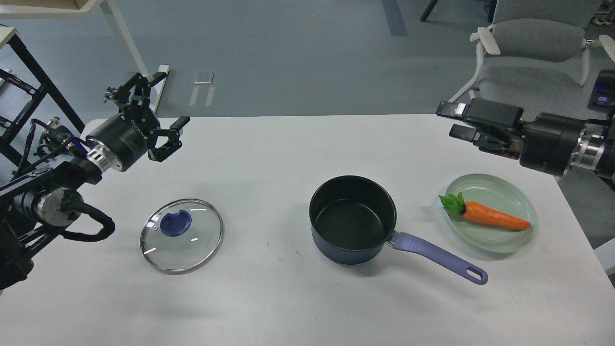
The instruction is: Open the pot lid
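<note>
Presently the left end effector (161,103) hangs above the far left corner of the worktop (269,158) with its fingers spread wide apart, holding nothing and touching nothing. The right end effector (454,120) hangs above the far right edge, its two fingers parted with a clear gap between them, likewise empty and clear of every item. The lid (181,235) lies flat on the worktop at the near left, knob uppermost, well apart from the pot and below and nearer than the left end effector. The pot (353,220) stands upright near the centre, uncovered, its black inside showing, with its lavender handle (435,254) pointing to the near right. A pale green plate (497,213) sits to the right of the pot, just beside the handle, carrying a toy carrot (487,215) with green leaves toward the pot. The worktop is white. Beyond it lies a grey-blue floor, with a grey office chair (533,53) at the far right and a black frame (24,91) at the far left.
</note>
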